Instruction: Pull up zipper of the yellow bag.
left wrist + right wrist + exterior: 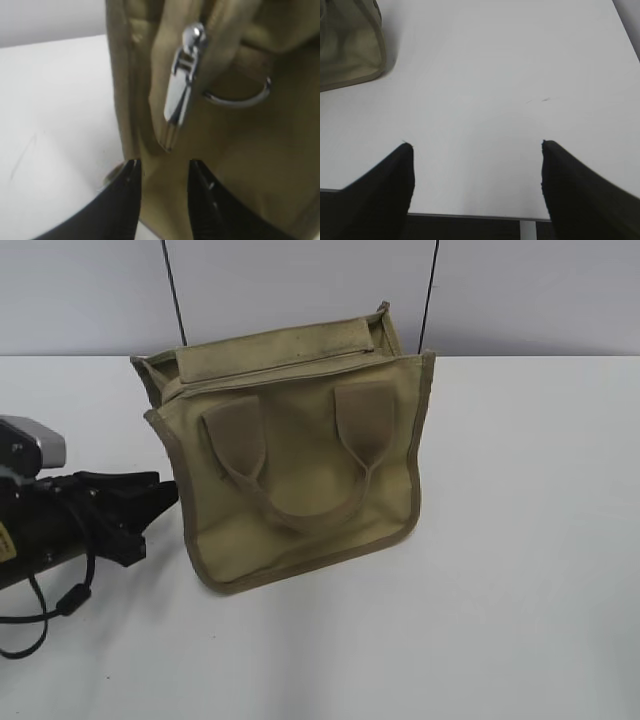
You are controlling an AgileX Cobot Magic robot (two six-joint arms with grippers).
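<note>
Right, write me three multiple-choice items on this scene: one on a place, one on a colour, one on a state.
1. Where is the left gripper relative to the yellow bag in the exterior view?
A. left of it
B. on top
C. right of it

2. What colour is the zipper pull tab?
A. red
B. silver
C. black

3. The right gripper is:
A. shut on a handle
B. open, holding nothing
C. shut on the tab

Answers: 1 A, the arm sits at the bag's left edge. 2 B, it shines metallic. 3 B, only bare table lies between its fingers.

Splayed right hand above table
</note>
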